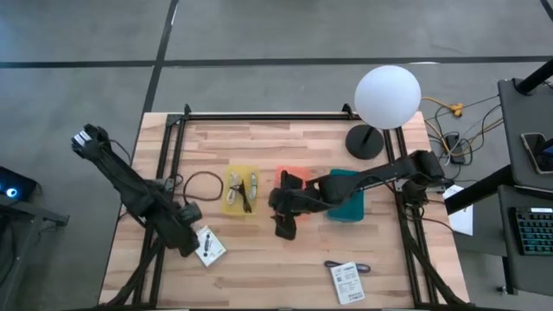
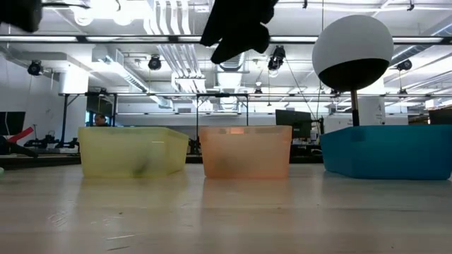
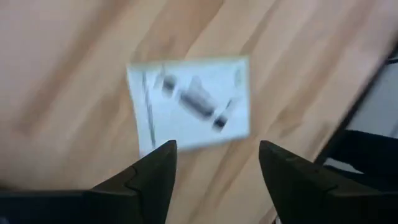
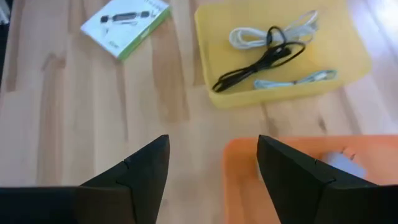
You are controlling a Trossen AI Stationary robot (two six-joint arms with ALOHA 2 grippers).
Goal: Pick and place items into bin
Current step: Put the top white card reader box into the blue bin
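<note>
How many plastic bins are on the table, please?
3, in a row: the translucent yellow plastic bin on the left holding cables, the orange plastic bin in the middle, partly under the right arm, and the teal plastic bin on the right.

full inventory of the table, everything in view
yellow bin: 1, yellow, table centre-left, holds cables
cables: several, white and black, inside yellow bin
orange bin: 1, orange, middle, under right gripper; something pale inside
teal bin: 1, teal, right of orange bin
cord loop: 1, dark, left of yellow bin
packet: 1, white, front left, below left gripper
second packet: 1, white, front right, on a dark cable
lamp: 1, white globe, back right
left gripper: open, over packet
right gripper: open, over orange bin's edge
</note>
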